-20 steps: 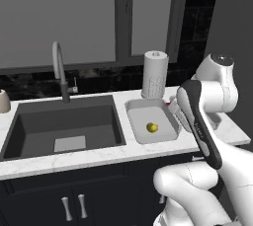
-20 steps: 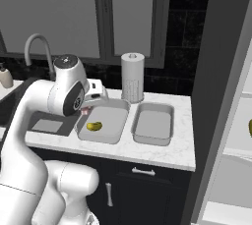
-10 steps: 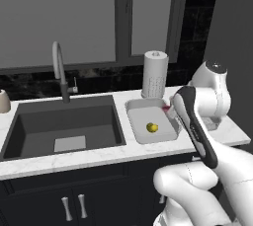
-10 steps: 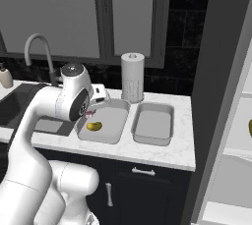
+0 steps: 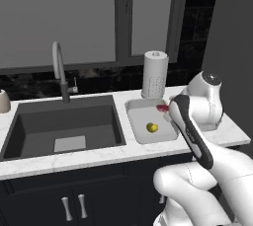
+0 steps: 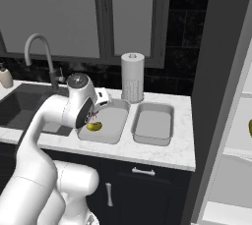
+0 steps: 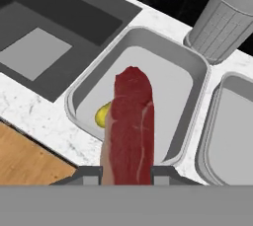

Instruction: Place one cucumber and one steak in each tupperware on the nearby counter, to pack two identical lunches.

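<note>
My gripper [image 7: 126, 172] is shut on the steak [image 7: 130, 125], a slim red slab hanging over the left tupperware [image 7: 89, 79]. A yellow-green cucumber [image 7: 102, 115] lies in that tray, partly hidden behind the steak. From the left base view the steak [image 5: 161, 107] shows as a red tip above the tupperware [image 5: 137, 122] with the cucumber [image 5: 152, 127] in it. In the right base view the gripper [image 6: 92, 116] hovers by the cucumber [image 6: 94, 126] in the left tupperware [image 6: 111, 123]; the right tupperware [image 6: 153, 124] holds nothing. Both stand on the white counter [image 6: 147, 149].
A paper towel roll [image 6: 132, 76] stands behind the trays. The dark sink [image 5: 62, 126] and its faucet [image 5: 60, 68] lie to the left, with a soap bottle [image 6: 6, 77] beyond. A yellow-green thing [image 6: 250, 127] sits on a shelf at the far right.
The gripper has come down with the steak, from above the tray's back rim to just over the left tupperware. The cucumber and both trays have stayed put.
</note>
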Tool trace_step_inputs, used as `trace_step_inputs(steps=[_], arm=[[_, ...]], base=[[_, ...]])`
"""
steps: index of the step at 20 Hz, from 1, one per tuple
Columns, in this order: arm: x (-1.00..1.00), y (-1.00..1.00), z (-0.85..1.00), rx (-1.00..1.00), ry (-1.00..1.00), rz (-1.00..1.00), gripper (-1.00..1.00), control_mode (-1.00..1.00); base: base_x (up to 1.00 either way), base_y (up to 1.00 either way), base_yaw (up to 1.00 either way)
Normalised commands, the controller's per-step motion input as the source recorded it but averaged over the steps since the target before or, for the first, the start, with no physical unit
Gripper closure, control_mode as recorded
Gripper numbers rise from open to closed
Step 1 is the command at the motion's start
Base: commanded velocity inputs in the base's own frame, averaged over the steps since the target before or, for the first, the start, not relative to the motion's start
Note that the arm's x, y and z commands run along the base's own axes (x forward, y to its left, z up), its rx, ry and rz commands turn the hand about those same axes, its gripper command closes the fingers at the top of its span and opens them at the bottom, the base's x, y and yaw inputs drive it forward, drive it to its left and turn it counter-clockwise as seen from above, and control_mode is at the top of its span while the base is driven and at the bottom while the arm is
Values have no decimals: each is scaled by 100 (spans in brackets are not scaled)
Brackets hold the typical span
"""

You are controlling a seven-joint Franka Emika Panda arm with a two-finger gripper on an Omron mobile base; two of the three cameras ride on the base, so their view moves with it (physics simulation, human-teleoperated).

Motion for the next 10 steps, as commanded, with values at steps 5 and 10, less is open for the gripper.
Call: trace_step_inputs(steps=[5,10], arm=[[44,0,-1,0,4,7,100,-100],[35,0,-14,0,6,4,100,-100]], base=[[0,0,0],[0,0,0]])
